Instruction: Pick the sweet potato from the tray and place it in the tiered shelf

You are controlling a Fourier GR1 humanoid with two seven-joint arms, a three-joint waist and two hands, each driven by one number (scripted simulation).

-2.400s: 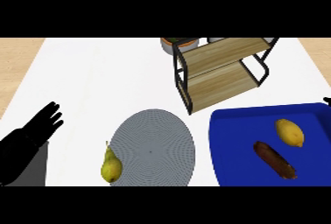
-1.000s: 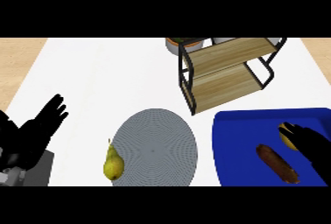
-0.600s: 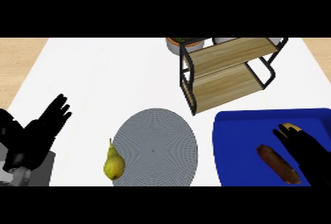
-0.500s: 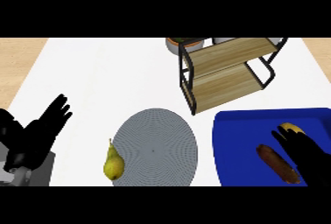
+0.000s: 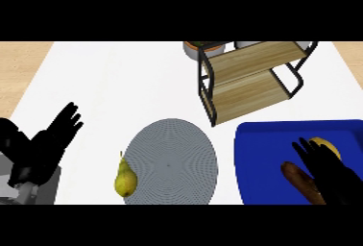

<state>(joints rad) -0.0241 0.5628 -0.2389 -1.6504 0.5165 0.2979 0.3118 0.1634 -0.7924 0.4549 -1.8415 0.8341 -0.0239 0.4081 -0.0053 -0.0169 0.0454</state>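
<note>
While the sweet potato (image 5: 300,181) lies in the blue tray (image 5: 262,144) at the near right of the surface (image 5: 127,86), its long axis runs slantwise from far-left to near-right, and part of its near end is hidden under the right hand (image 5: 332,174). That hand hangs over the tray with its fingers straight and spread, pointing away toward the far side; it has hold of nothing, and the sweet potato sits just to its left, touching or nearly touching its edge as seen from above. A yellow lemon (image 5: 327,146) lies in the same tray, just beyond the fingertips. The right hand is plainly the nearer one, so the grasp likely calls for a small shift to the left and fingers closing across the long axis. The shelf (image 5: 248,79) stands farther off and a little left of the tray, its wooden tiers tilted in view. A grey plate (image 5: 174,166) lies left of the tray with a pear (image 5: 125,178) at its left rim. The left hand (image 5: 50,144) rests open at the near left edge. No writing or labels can be read anywhere.
</note>
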